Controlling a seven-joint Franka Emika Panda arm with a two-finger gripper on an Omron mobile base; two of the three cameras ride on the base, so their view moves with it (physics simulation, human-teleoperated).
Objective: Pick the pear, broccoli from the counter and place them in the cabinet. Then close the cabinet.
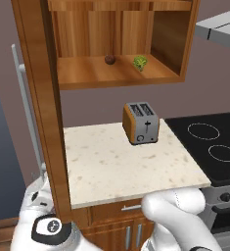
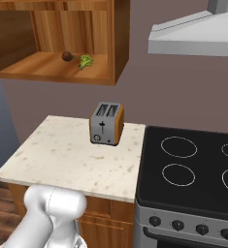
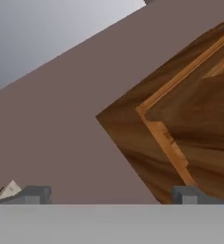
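The cabinet (image 1: 185, 44) (image 2: 120, 43) stands open above the counter (image 1: 126, 166) (image 2: 62, 155). On its wooden shelf rest the dark brown pear (image 1: 109, 60) (image 2: 67, 56) and, just right of it, the green broccoli (image 1: 140, 62) (image 2: 86, 61). The cabinet door (image 1: 43, 98) is swung out towards me, edge-on, with its silver handle (image 1: 26, 108) on the left face. My gripper (image 3: 112, 195) is open and holds nothing. In the hand view it faces a corner of the panelled door (image 3: 180, 128) against the wall. In the left base view the arm's end sits low by the door's bottom edge.
An orange and silver toaster (image 1: 141, 122) (image 2: 106, 123) stands at the back of the counter. The black stovetop (image 1: 214, 142) (image 2: 193, 164) adjoins the counter on the right, under a grey range hood (image 1: 219, 27) (image 2: 193, 34). Wooden drawers sit below the counter.
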